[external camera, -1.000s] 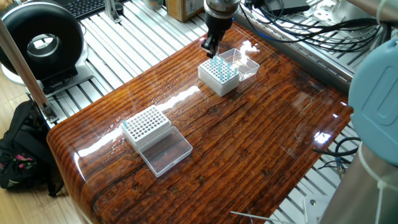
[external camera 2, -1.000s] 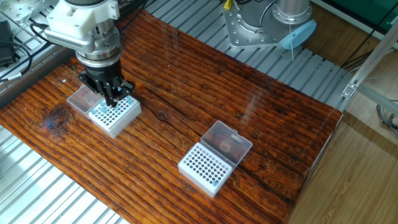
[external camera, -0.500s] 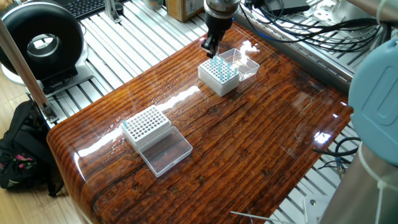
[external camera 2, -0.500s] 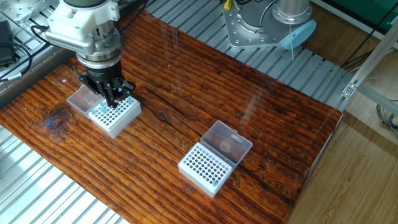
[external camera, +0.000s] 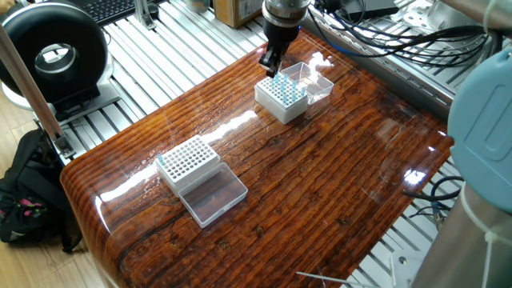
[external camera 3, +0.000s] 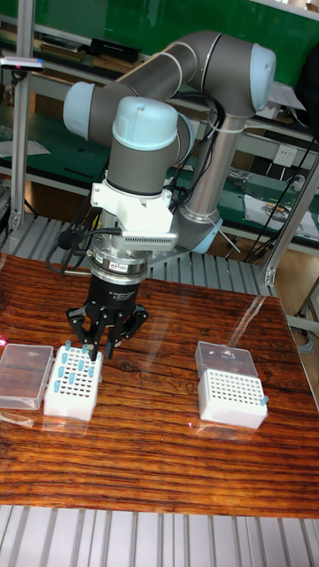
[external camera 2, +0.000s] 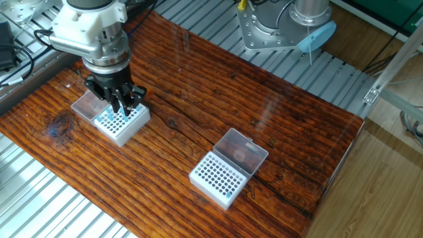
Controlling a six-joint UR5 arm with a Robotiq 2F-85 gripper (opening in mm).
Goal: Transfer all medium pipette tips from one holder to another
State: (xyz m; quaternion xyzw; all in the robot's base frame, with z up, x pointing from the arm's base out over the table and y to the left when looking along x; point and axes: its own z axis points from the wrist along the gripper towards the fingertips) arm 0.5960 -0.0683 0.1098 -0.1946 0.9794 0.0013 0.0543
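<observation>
My gripper (external camera 3: 99, 348) hangs just above the left white holder (external camera 3: 71, 390), whose grid holds several pale-blue medium pipette tips (external camera 3: 74, 376). The fingers are partly open, just above the rack. In the other fixed view the gripper (external camera 2: 123, 106) is over the same holder (external camera 2: 125, 125). In one fixed view the gripper (external camera: 271, 62) stands at the far edge of that holder (external camera: 282, 100). The second holder (external camera 3: 230, 399) carries one tip (external camera 3: 263, 400) at its corner; it also shows as the near-right holder (external camera 2: 217, 178) and the near-left holder (external camera: 189, 162).
Each holder has a clear open lid lying beside it, lid (external camera 2: 87, 106) and lid (external camera 2: 242, 153). The wooden table (external camera 2: 198, 99) is ringed by aluminium rails. Cables (external camera: 376, 36) run behind the far holder. A black round device (external camera: 54, 56) sits off the table's left.
The gripper has sunk slightly toward the left holder's grid, fingers opening partway. Both holders have stayed put.
</observation>
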